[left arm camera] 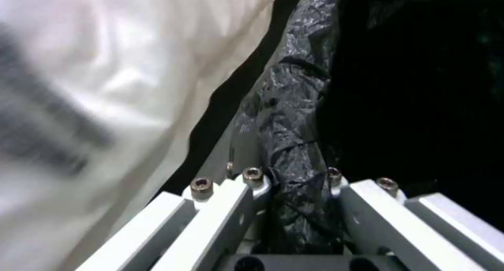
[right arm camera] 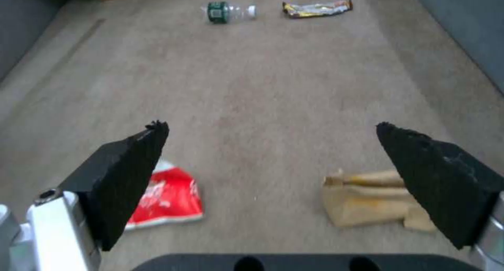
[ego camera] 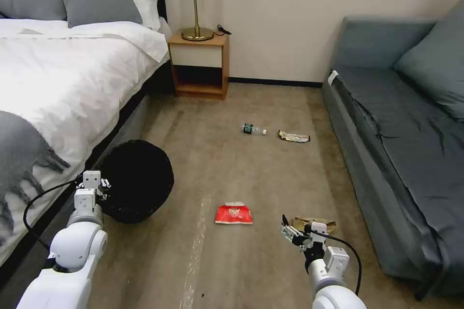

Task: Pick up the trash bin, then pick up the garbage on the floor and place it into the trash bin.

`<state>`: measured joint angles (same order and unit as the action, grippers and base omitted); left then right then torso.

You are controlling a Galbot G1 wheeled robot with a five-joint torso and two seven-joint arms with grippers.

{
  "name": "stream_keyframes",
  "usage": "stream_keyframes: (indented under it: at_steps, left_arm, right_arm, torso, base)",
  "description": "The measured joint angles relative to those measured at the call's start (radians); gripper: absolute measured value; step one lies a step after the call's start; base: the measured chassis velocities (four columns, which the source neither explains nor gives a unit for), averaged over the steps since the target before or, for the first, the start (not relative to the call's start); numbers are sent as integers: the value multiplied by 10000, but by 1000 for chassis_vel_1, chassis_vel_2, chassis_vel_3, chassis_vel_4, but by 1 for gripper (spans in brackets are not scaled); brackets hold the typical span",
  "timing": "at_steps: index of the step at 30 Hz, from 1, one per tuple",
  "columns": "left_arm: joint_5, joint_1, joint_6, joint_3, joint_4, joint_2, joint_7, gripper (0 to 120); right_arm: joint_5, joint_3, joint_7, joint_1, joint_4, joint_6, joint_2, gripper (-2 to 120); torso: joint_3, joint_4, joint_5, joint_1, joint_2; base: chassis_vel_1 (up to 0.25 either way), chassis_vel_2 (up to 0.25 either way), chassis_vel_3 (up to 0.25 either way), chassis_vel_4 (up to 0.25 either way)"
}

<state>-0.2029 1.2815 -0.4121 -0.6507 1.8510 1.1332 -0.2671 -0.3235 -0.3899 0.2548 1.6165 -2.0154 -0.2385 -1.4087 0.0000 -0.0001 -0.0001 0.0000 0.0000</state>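
The trash bin [ego camera: 140, 181], lined with a crinkled black bag, is held up beside the bed with its mouth facing me. My left gripper [ego camera: 98, 187] is shut on its near rim; in the left wrist view the fingers [left arm camera: 247, 192] pinch the black bag [left arm camera: 294, 145]. My right gripper [ego camera: 291, 232] hangs open low over the carpet, its pads [right arm camera: 131, 172] wide apart. The garbage lies on the floor: a red snack packet [ego camera: 234, 214] [right arm camera: 168, 196], a crumpled brown paper bag [ego camera: 316, 224] [right arm camera: 367, 202], a small clear bottle [ego camera: 253, 129] [right arm camera: 228, 12] and a shiny wrapper [ego camera: 293, 136] [right arm camera: 316, 8].
A bed [ego camera: 63, 72] with white sheets runs along the left, close to the bin. A wooden nightstand [ego camera: 199, 65] with a lamp stands at the back wall. A grey sofa [ego camera: 401, 135] lines the right. Beige carpet [ego camera: 232, 169] lies open between them.
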Motion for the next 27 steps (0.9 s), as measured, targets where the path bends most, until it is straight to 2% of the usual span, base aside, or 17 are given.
stream_keyframes:
  at_steps: [16,20,27]
  left_arm:
    - [-5,82,177,35,-114,47,49,3]
    - [-40,97,208,56,-142,42,82,3]
    - [-80,132,245,61,-172,61,165,3]
  right_arm:
    - [355,46,-214,-98,494,394,111,100]
    - [424,49,-346,-244,609,413,309,100]
    - [276,6,-411,-731,1015,282,701,100]
  torso:
    - [1,1,1,1,0]
    - [1,1,2,1,0]
    - [-1,0,2,0,0]
  base:
    - [-160,167,169,-173]
    - [-105,89,114,-74]
    - [-8,0,1,-5]
